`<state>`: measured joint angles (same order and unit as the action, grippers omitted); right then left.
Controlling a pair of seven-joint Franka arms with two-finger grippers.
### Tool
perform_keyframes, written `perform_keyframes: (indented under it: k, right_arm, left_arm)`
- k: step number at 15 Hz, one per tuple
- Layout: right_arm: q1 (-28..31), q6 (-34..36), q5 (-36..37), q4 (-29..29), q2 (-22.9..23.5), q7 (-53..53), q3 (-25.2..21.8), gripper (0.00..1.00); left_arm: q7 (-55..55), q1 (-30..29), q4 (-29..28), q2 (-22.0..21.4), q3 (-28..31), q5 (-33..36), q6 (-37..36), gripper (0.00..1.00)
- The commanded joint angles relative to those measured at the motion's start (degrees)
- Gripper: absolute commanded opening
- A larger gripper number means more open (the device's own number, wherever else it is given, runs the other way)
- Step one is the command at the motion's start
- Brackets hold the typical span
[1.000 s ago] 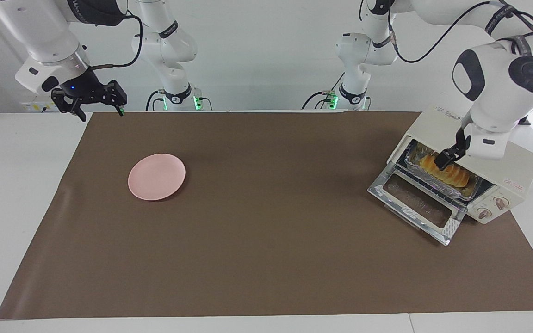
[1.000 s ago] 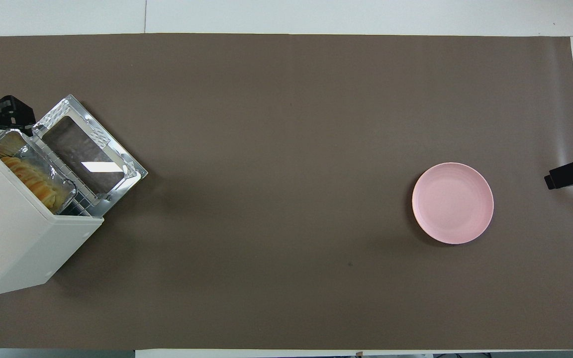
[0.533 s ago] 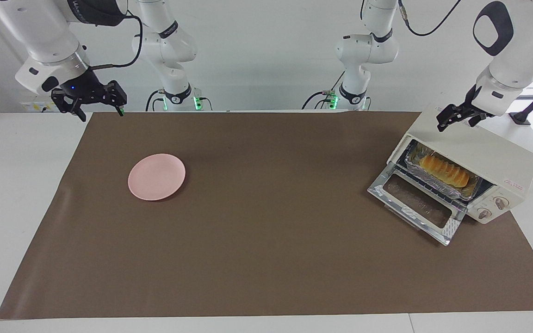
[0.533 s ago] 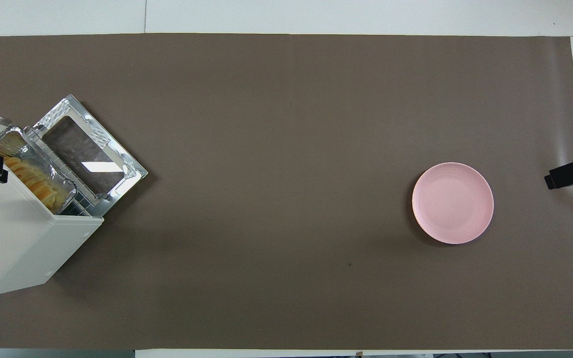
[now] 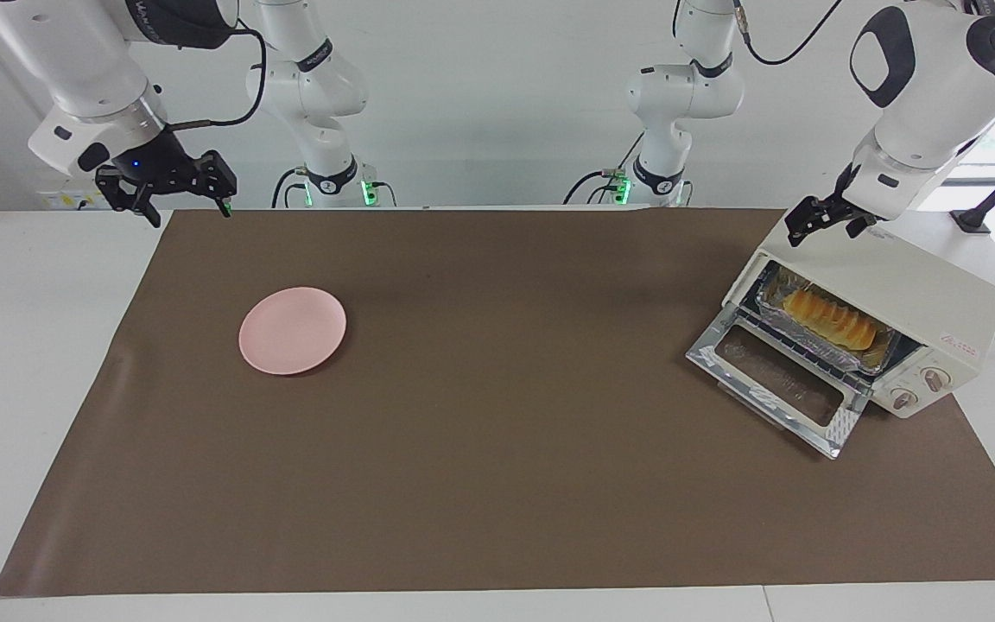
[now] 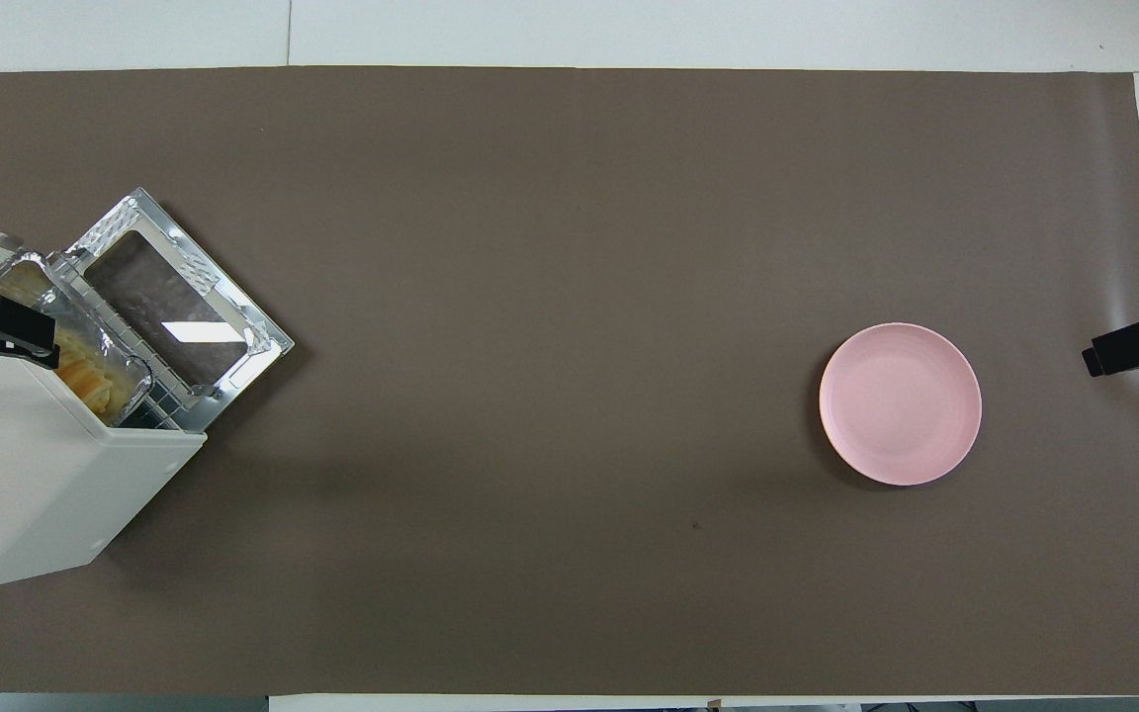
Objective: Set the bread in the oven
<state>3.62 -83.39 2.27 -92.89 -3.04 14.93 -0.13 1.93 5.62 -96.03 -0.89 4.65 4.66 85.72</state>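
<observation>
At the table's left-arm end, bread (image 5: 832,317) lies inside the open oven (image 5: 886,298); the spread, empty left gripper (image 5: 824,220) hovers above. The right gripper (image 5: 178,192) waits, fingers apart, high at the other end, beyond the plate.

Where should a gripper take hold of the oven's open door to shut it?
At the door's free edge, the one farthest from the oven mouth, coming from in front and below. It hangs open, hinged at the mouth, so lifting that edge swings it shut over the bread in its foil tray.
</observation>
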Motion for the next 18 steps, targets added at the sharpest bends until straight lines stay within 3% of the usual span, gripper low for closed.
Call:
perform_keyframes:
  k: [1, 9, 18]
  right_arm:
    - [0.87, 0.60, 0.55, -0.62, -0.91, 0.71, 0.74, 1.00]
    - [0.87, 0.60, 0.55, -0.62, -0.91, 0.80, 0.65, 1.00]
    - [0.87, 0.60, 0.55, -0.62, -0.91, 0.80, 0.74, 1.00]
  left_arm:
    - [0.36, -4.64, 0.05, -0.78, -6.30, -1.22, -0.37, 1.00]
    - [0.09, -5.80, 3.65, 0.54, -8.34, -2.81, -0.64, 1.00]
    - [-0.70, -5.36, 3.05, 0.63, -8.34, -2.99, 2.79, 1.00]
